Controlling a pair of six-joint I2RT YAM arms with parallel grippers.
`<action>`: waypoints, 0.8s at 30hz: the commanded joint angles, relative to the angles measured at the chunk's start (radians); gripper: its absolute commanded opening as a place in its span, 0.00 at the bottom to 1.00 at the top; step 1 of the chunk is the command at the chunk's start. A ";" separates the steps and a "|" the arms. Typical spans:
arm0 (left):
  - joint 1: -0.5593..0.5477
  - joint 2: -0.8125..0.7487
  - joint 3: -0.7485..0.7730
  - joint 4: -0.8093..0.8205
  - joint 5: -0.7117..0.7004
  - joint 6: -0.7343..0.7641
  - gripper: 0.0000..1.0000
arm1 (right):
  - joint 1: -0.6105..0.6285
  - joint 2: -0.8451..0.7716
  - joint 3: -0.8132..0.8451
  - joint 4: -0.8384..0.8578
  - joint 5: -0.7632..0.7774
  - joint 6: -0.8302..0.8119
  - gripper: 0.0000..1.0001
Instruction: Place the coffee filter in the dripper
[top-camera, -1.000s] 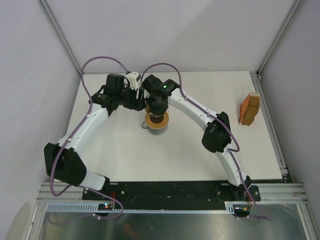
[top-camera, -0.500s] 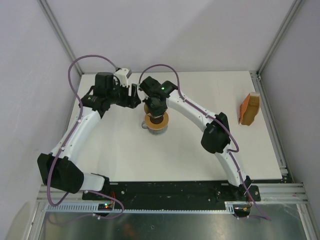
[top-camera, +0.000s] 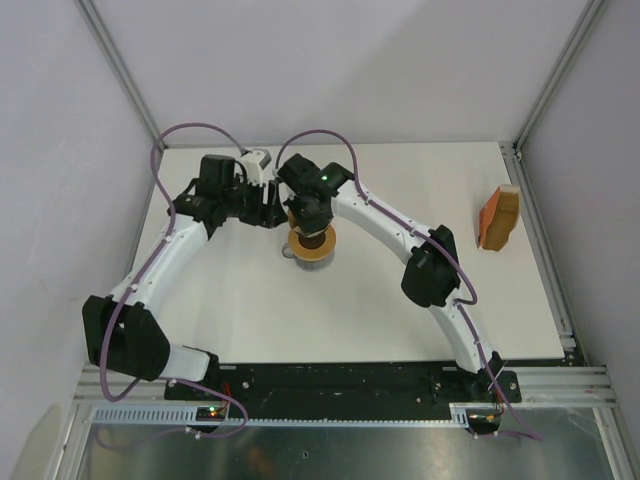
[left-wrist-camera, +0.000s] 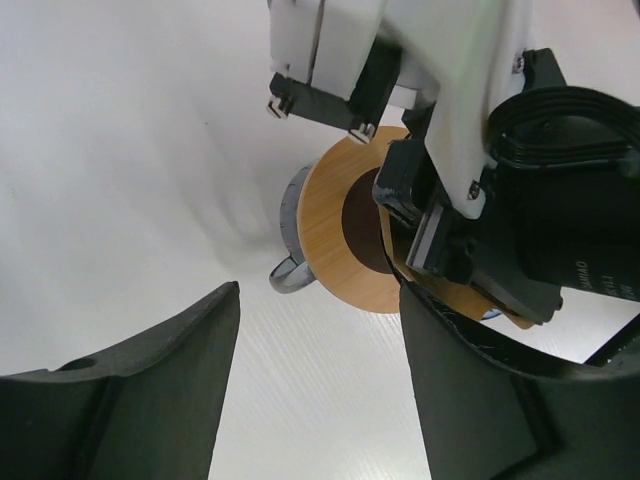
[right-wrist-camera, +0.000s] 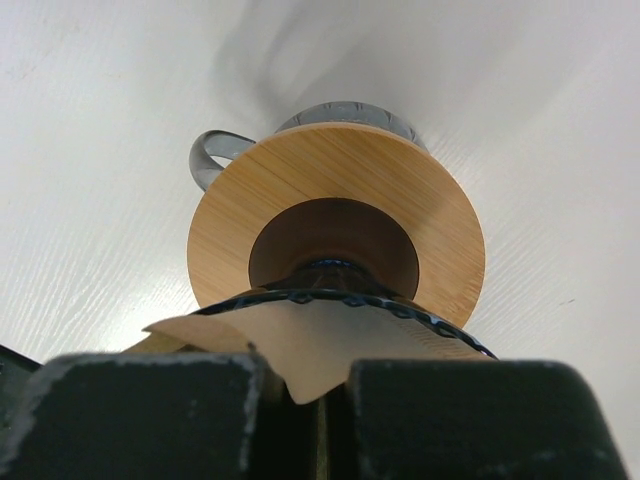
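**Seating one paper filter: two arms over one jug**

Counting the items gives two arms, one coffee filter (right-wrist-camera: 320, 345), one dripper (right-wrist-camera: 335, 275), one amber disc (right-wrist-camera: 300, 180) with a dark centre hole, one clear glass jug (right-wrist-camera: 205, 155) and one tan-orange wedge (top-camera: 498, 217). The wedge lies well apart from the others, near the right edge. All stand on a white tabletop (top-camera: 250, 300) enclosed by pale lilac walls (top-camera: 350, 70) and aluminium frame rails (top-camera: 545, 90).

The top view shows both arms meeting just behind the disc, which lies on the jug. The dripper and filter are mostly hidden there beneath the wrists.

The right wrist view shows the right fingers (right-wrist-camera: 150, 410) pressed together on the upper edge of the filter. The paper spreads just beside the dripper's dark blue scalloped rim, and the cone points down at the disc's hole. Whether the paper sits fully inside the cone cannot be told from this angle.

The left wrist view shows the left fingers (left-wrist-camera: 150, 390) set wide apart with nothing between them. They sit to one side of the disc, facing the right arm's wrist. This view shows a tan strip of the filter under that wrist.
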 joint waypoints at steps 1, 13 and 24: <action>0.005 0.015 -0.016 0.039 0.031 -0.026 0.69 | 0.007 0.015 0.020 0.008 -0.027 -0.007 0.00; 0.005 0.008 0.019 0.046 0.002 -0.029 0.68 | -0.002 -0.032 0.079 0.018 -0.002 -0.028 0.00; 0.005 -0.039 0.050 0.046 -0.048 -0.009 0.68 | -0.024 -0.076 0.102 0.038 -0.041 -0.041 0.00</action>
